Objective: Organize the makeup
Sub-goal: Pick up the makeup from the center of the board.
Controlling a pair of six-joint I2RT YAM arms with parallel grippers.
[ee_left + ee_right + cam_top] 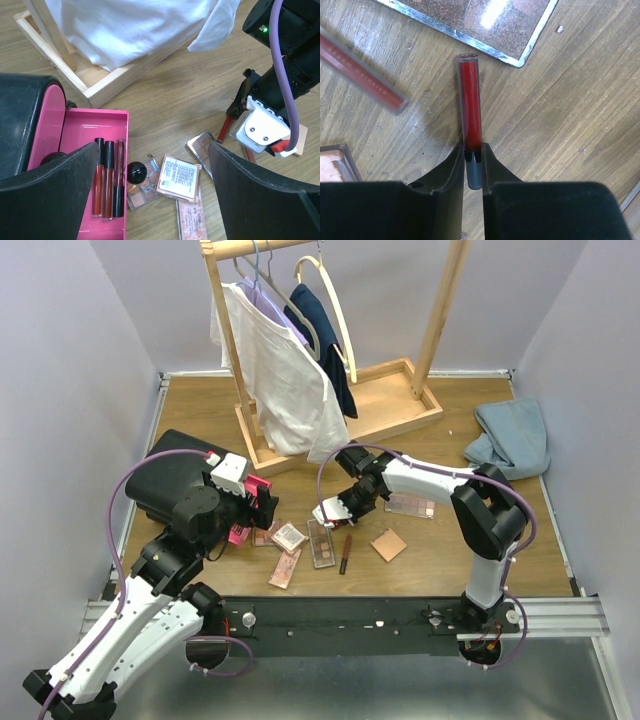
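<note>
Mid-table, right gripper [472,150] clamped on red tube [470,100] at its dark cap end; tube's clear end sits just off a palette [485,20] corner; second tube [362,70] lies on the wood nearer the table's front edge, apart; left gripper [152,155] wide open, holding nothing, over the pink drawer [112,120]; drawer holds three tubes [107,175] side by side; compact [178,176] and pink palette [192,225] lie on the table [190,90] just right of the drawer, touching.
</note>
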